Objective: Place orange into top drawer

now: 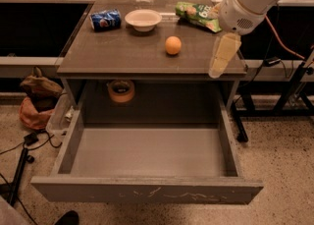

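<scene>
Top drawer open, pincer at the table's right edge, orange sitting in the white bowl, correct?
No. The camera view shows the orange on the tabletop, apart from the white bowl. The top drawer is open, the pincer at the right edge.
</scene>
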`<control>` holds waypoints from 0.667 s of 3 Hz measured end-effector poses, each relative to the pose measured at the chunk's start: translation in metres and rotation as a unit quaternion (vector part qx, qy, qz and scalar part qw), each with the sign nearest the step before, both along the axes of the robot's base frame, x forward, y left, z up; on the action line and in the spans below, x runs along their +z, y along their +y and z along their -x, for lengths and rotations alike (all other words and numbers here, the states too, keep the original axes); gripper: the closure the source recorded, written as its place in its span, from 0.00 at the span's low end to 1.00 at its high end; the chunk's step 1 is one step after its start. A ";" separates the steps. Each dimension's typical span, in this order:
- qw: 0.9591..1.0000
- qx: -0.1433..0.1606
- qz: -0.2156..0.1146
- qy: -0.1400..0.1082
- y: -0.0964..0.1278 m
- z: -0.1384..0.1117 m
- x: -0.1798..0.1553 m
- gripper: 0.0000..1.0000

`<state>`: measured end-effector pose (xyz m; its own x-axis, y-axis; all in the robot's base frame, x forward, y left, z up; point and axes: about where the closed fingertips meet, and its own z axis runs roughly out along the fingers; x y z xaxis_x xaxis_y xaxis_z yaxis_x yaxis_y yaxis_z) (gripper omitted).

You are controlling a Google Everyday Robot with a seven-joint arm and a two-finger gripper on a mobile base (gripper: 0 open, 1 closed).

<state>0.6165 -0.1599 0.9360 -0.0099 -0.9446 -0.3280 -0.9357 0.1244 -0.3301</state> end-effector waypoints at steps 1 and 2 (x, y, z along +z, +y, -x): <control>0.999 0.033 0.002 -0.003 0.016 -0.048 -0.010 0.00; 0.998 0.058 -0.001 0.007 0.031 -0.085 -0.026 0.00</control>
<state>0.7013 -0.1294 0.9104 0.0945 -0.9393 -0.3299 -0.9487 0.0155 -0.3159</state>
